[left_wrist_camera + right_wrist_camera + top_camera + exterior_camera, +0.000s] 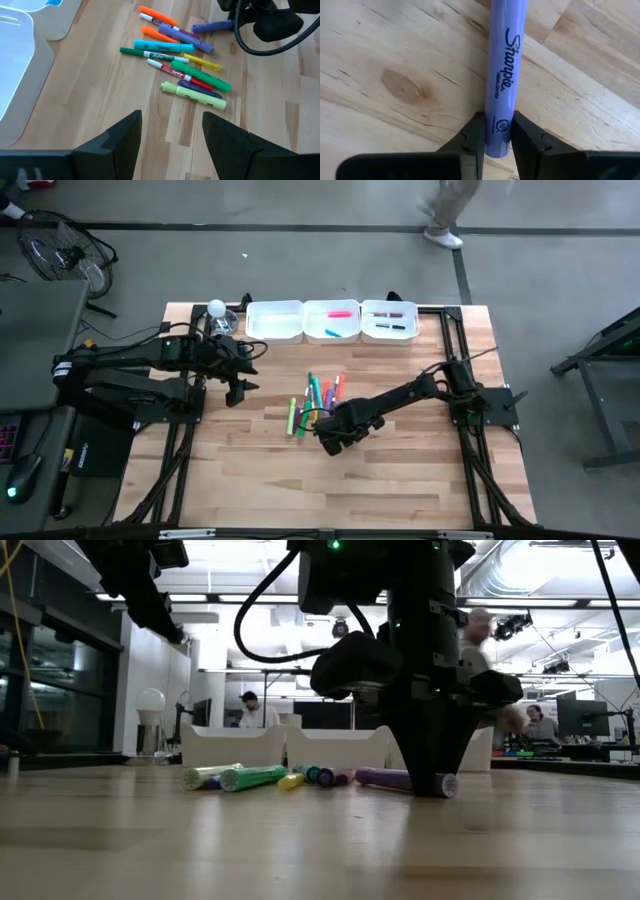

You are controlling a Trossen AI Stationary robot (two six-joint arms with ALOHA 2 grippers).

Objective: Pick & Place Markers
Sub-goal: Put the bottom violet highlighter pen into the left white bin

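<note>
Pressed between my right end effector [497, 137] fingers is a purple marker [504, 75], a smooth round plastic barrel with black script lettering along it, lying flat on the counter [395, 60]. My two dark, wedge-shaped fingers [470, 140] touch its sides near one end, clamped narrow on it. Pale wood planks with fine grain lines and a brown oval knot make up the counter.

From above, that right end effector [333, 442] sits low at the near edge of the loose pile of markers [315, 398] in the middle of the counter. They are short thin sticks in green, yellow-green, orange, red, blue and purple, lying at mixed angles, several touching or overlapping.

My left end effector [170, 137] hangs above the counter to the left of the pile, its blocky matte-black fingers spread wide and holding nothing.

Three white rectangular plastic trays [273, 320] with rounded corners stand side by side along the far edge; the middle and right ones each hold a few markers.
</note>
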